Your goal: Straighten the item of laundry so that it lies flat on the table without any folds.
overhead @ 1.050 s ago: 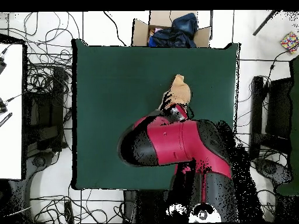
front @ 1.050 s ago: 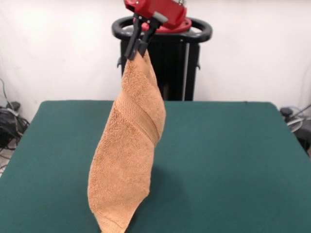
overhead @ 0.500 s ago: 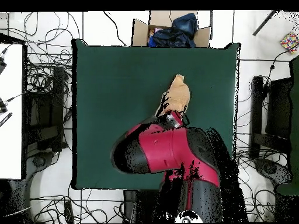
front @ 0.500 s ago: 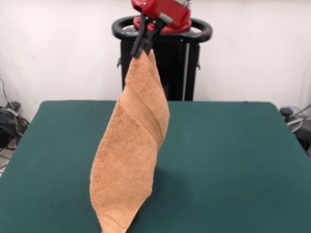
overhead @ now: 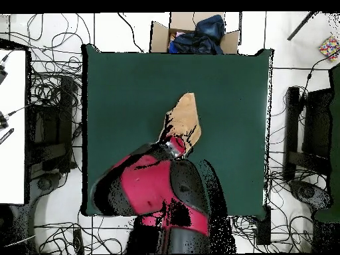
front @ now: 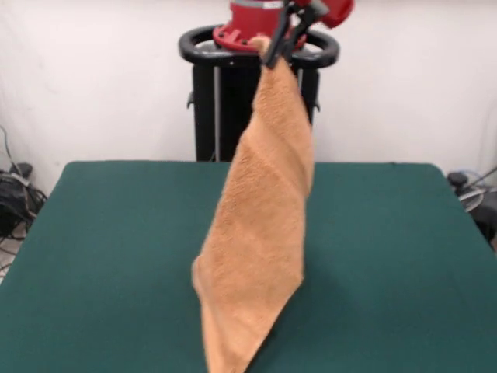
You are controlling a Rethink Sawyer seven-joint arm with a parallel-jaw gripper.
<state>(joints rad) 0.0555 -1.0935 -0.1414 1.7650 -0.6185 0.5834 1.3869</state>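
My hand (front: 281,48) pinches 1 corner of the towel (front: 260,225), which hangs twisted, its lower end trailing low over the green desk (front: 93,256).

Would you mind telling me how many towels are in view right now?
1: the towel hangs by one corner from the pincer above the table. None lie on it.
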